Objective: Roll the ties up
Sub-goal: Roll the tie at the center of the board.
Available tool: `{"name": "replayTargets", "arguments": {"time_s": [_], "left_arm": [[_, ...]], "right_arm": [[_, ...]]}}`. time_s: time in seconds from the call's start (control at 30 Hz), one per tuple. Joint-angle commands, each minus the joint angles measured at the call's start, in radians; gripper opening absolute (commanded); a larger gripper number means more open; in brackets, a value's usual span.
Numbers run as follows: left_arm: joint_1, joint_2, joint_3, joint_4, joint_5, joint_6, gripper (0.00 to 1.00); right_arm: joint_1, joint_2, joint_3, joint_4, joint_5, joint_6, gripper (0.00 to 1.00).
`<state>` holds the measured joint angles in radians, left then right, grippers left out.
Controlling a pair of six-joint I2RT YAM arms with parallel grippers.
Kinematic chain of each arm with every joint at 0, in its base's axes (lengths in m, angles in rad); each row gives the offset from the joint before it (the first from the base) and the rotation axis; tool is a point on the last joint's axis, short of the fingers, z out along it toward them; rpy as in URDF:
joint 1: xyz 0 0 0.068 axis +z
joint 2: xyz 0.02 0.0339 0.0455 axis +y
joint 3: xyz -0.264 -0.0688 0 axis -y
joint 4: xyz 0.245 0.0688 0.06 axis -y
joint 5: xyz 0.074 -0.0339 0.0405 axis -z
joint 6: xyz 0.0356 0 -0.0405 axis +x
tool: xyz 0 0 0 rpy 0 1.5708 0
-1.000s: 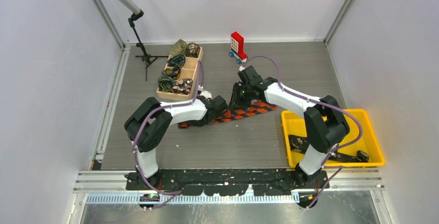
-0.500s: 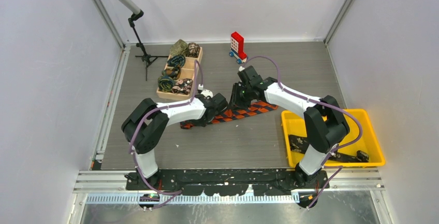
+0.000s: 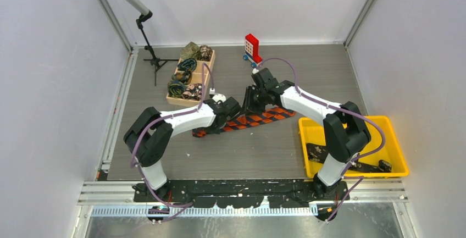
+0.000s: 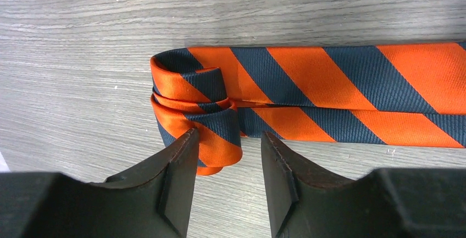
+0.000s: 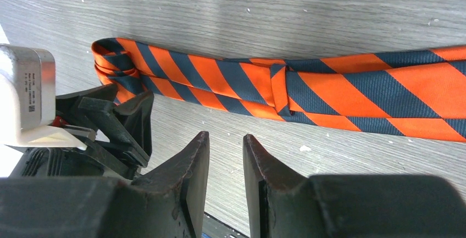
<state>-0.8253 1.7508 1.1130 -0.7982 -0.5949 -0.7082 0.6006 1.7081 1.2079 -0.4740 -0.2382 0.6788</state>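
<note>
An orange-and-dark striped tie (image 3: pixel 258 118) lies flat mid-table, and its left end (image 4: pixel 189 106) is folded into a small loose roll. My left gripper (image 4: pixel 228 139) is open at the near edge of that roll. A loop of the tie lies between the fingertips, against the left finger (image 4: pixel 178 155). In the top view it (image 3: pixel 214 126) sits low over the tie's left part. My right gripper (image 5: pixel 226 142) is slightly open and empty. It hovers over bare table just short of the tie (image 5: pixel 286 87), and it also shows in the top view (image 3: pixel 253 105).
A wooden tray (image 3: pixel 206 74) with several rolled ties stands at the back left. A yellow bin (image 3: pixel 397 149) with dark ties is at the right. A red-and-white toy block (image 3: pixel 252 48) and a microphone stand (image 3: pixel 151 56) stand at the back.
The left arm has shifted slightly right and the tie's left end has crept right with it. The right gripper has hardly moved.
</note>
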Motion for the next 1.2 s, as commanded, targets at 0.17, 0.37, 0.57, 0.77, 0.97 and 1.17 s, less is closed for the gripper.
{"name": "replayTargets", "arguments": {"time_s": [0.17,0.37,0.57,0.77,0.97,1.17], "left_arm": [[0.006,-0.089,0.033,0.0,0.001,-0.015,0.46],[0.016,-0.116,0.031,-0.004,0.004,-0.008,0.45],[0.024,-0.182,0.018,-0.012,0.012,0.001,0.43],[0.07,-0.336,-0.078,0.028,0.024,0.042,0.42],[0.131,-0.494,-0.194,0.071,0.06,0.093,0.5],[0.267,-0.641,-0.327,0.162,0.229,0.124,0.54]], "right_arm": [[0.025,-0.016,0.068,0.003,-0.014,0.002,0.34],[0.04,-0.003,0.084,0.002,-0.012,0.007,0.34],[0.068,0.014,0.106,0.003,-0.009,0.016,0.34],[0.104,0.039,0.131,0.018,-0.011,0.03,0.34],[0.167,0.099,0.19,0.026,-0.006,0.039,0.35],[0.24,0.176,0.269,0.027,-0.001,0.05,0.35]]}}
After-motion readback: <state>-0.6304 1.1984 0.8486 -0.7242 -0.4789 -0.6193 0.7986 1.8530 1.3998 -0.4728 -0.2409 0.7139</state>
